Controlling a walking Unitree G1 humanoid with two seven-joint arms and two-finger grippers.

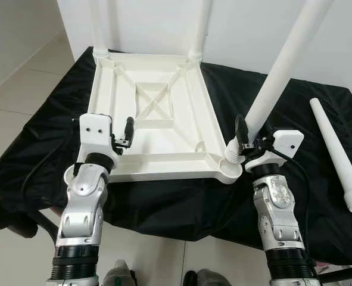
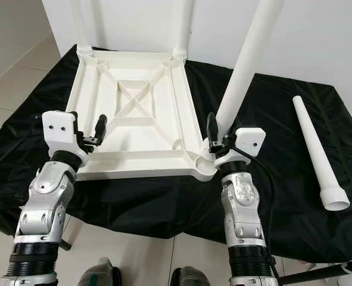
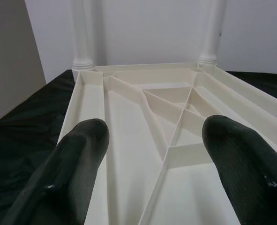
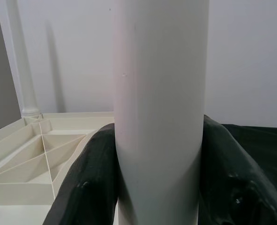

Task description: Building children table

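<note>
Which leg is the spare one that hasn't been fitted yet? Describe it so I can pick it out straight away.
Start at the black cloth under the upturned white tabletop. Look to the robot's right of the tabletop, past the right gripper shut on a tilted leg. There the spare leg is the one white tube lying flat on the cloth, apart from the tabletop, while the others stand in corner sockets.

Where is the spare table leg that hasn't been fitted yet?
The loose leg lies flat on the black cloth at the robot's far right, beyond the right gripper and apart from the upturned tabletop.
</note>
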